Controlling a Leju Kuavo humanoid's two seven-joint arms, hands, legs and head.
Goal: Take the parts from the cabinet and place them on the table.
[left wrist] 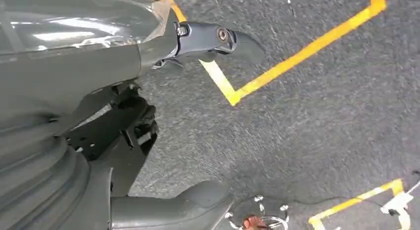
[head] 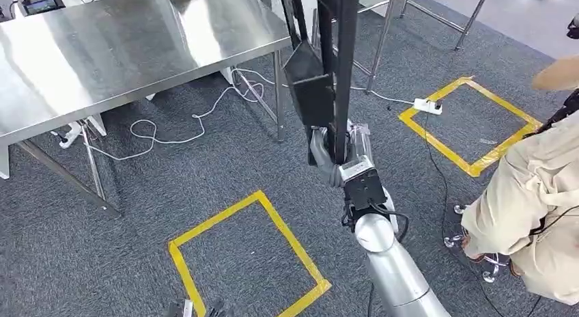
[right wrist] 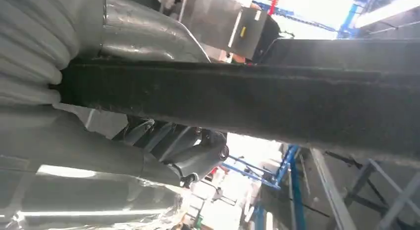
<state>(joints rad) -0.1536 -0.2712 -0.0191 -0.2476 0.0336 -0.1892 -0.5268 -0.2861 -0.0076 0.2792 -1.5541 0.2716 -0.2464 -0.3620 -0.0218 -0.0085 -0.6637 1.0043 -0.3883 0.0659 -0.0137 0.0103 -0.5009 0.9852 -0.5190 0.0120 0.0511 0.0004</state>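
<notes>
Head view shows the right robot hand [head: 332,153] gripping a long black part [head: 341,71], carrying step, needing a turn toward the steel surface [head: 123,50]; the left robot hand [left wrist: 163,116] hangs empty, fingers apart.

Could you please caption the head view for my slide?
The right robot hand holds a long black part upright above grey carpet, beside a steel table and yellow tape squares.

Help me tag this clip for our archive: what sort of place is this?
Probably an indoor robotics test area or workshop: yellow tape squares mark the grey carpet, a steel table stands nearby, and a white power strip lies on the floor.
</notes>
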